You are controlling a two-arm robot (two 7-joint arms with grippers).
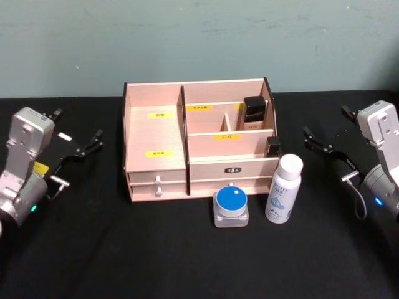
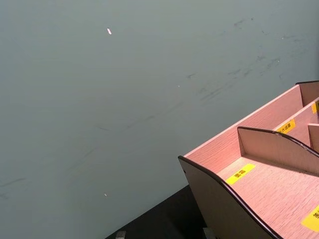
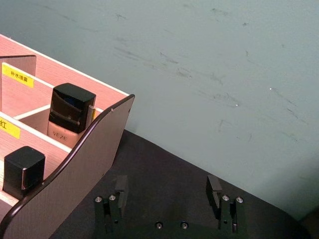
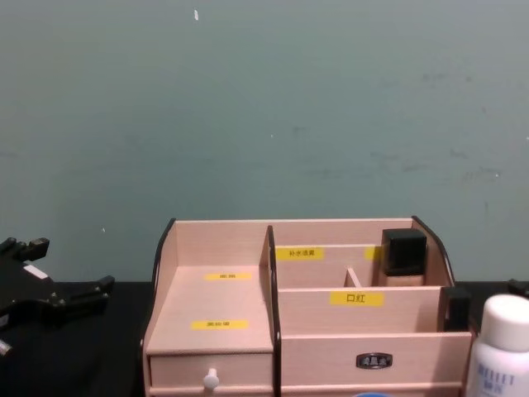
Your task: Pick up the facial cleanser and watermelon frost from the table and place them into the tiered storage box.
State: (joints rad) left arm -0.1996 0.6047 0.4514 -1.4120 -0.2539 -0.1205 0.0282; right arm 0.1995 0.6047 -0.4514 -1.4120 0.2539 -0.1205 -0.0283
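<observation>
My left gripper (image 1: 79, 126) sits wide open left of the tiered storage box (image 1: 156, 132), right gripper (image 1: 325, 122) wide open on its right. Facial cleanser (image 1: 283, 190) and watermelon frost (image 1: 230, 207) stand just in front, untouched.

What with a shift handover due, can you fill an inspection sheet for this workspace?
Surface: black table.
Job's things: tiered storage box central, drawers shut; white bottle and blue-lidded jar upright before its right half.
Clutter: black-capped bottle in the rear right compartment, small black-capped item in the one before it.
Grippers: left pincer and right pincer open, empty, flanking the box.
Cables: thin loop by the right arm.
Surroundings: scuffed grey-green wall.
</observation>
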